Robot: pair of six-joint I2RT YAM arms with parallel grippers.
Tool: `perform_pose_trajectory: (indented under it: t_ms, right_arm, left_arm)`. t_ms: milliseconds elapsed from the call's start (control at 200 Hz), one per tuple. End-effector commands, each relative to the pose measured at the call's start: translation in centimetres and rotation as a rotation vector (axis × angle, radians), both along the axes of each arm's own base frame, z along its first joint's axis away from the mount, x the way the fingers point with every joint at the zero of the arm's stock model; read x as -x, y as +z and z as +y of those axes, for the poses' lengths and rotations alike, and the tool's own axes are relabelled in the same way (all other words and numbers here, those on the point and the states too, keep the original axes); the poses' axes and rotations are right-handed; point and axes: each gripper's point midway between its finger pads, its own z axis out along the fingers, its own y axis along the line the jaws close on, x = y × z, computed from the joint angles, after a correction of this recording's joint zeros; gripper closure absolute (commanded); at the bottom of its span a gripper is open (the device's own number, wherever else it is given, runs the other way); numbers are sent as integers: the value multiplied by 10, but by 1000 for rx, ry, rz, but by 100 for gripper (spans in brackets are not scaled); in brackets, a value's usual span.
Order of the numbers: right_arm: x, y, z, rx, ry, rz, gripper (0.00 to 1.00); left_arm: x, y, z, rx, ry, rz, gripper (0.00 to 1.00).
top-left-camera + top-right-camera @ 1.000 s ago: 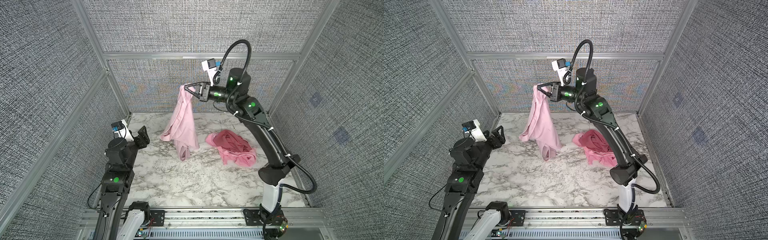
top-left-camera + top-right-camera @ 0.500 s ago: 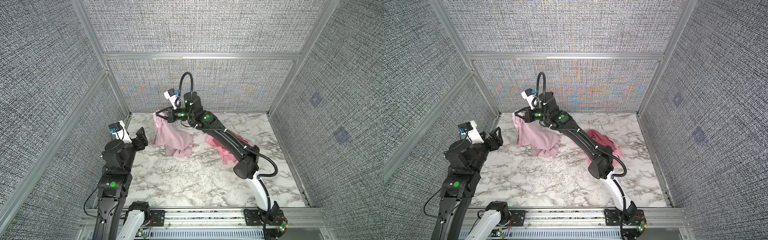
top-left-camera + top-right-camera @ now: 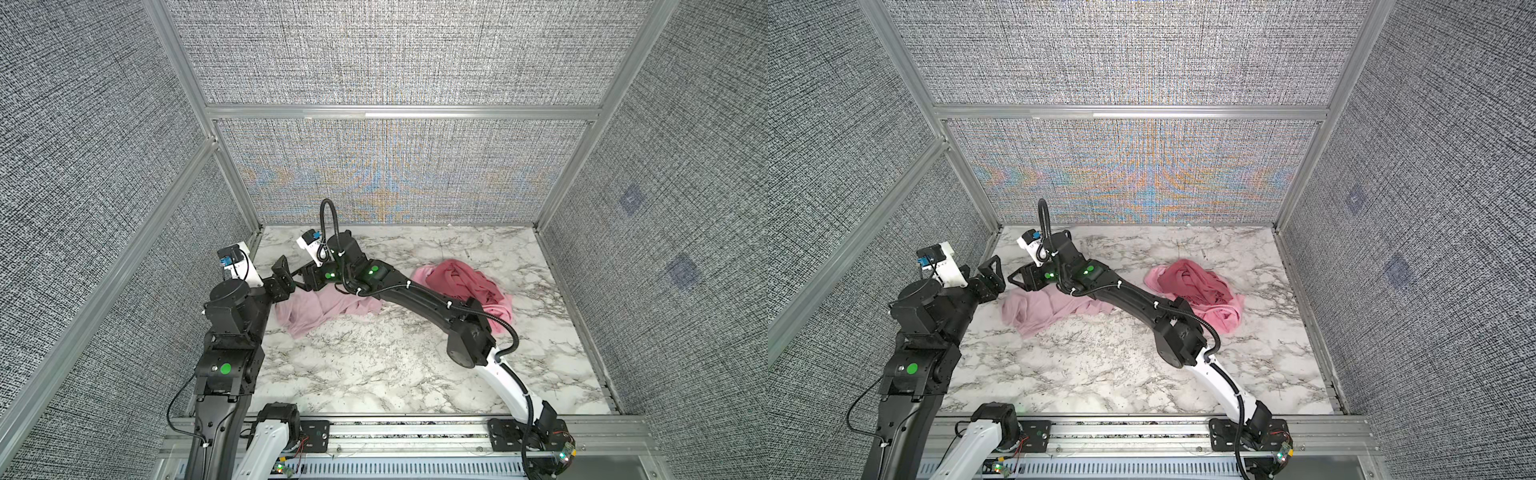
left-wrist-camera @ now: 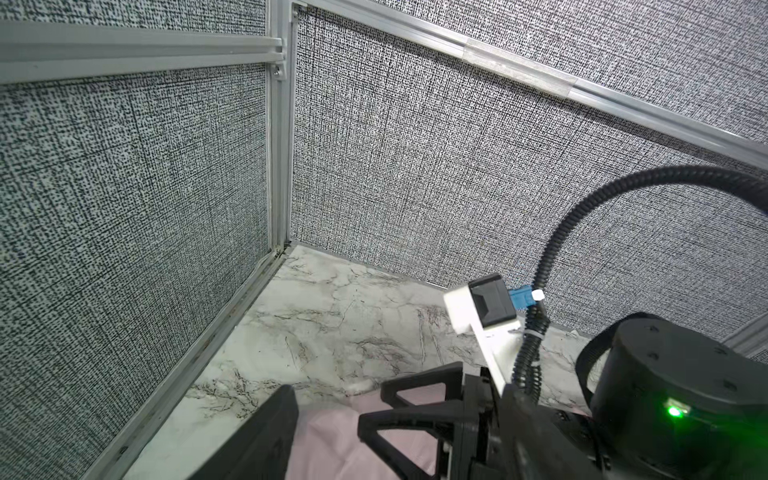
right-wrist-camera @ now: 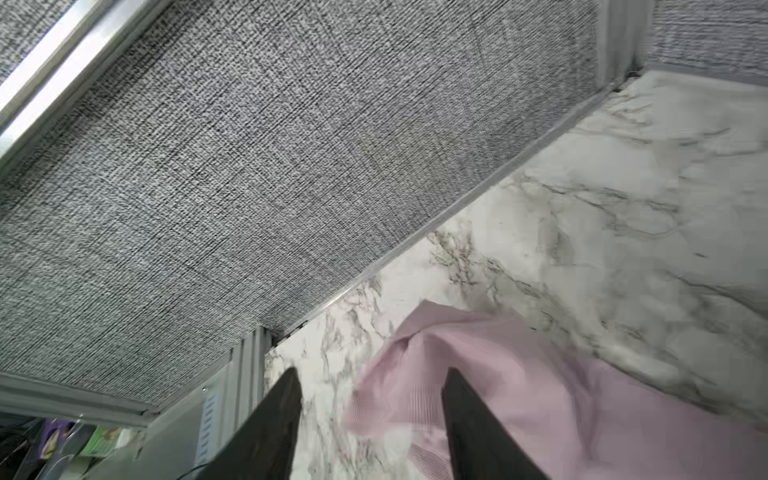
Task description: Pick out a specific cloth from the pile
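The cloth (image 3: 324, 309) (image 3: 1042, 309), pale washed-out pink, lies crumpled on the marble at the left, apart from the pile (image 3: 461, 286) (image 3: 1196, 291) of dusty-rose over brighter pink garments at the right. My right gripper (image 3: 301, 279) (image 3: 1017, 277) (image 5: 372, 374) reaches across to the left and hovers well above the cloth's (image 5: 478, 374) far end, jaws open, nothing pinched between them. My left gripper (image 3: 289, 276) (image 3: 995, 279) faces it almost tip to tip, open and empty. In the left wrist view the right gripper (image 4: 372, 409) hangs well above the cloth (image 4: 328, 440).
Grey fabric walls with aluminium frames enclose the marble table (image 3: 374, 365) on three sides. The back-left corner post (image 4: 278, 166) stands close behind both grippers. The right arm's forearm (image 3: 419, 301) stretches diagonally between cloth and pile.
The right arm swung down and left, carrying the cloth from hanging high in the air onto the table, then opened its jaws and let it go. The left arm barely moved.
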Motion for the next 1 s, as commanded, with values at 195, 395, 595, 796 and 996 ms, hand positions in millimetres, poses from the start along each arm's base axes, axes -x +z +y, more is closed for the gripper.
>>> perform_pose_trajectory:
  t_ms: [195, 395, 595, 796, 996]
  right_arm:
    - [-19, 40, -66, -12, -149, -126, 39]
    - [-31, 26, -157, 90, -367, -124, 39]
    - [-26, 1, -261, 199, -553, -76, 39]
    - [-9, -3, -345, 295, -687, -81, 39]
    - [2, -1, -397, 293, -776, -67, 39]
  left_arm:
    - [-29, -25, -23, 46, -114, 35, 24]
    - [-61, -74, -56, 118, -254, 109, 28]
    - [-91, -135, -102, 73, -325, 241, 30]
    - [-111, -191, -154, 14, -388, 372, 32]
    - [-123, -236, -197, -67, -429, 511, 32]
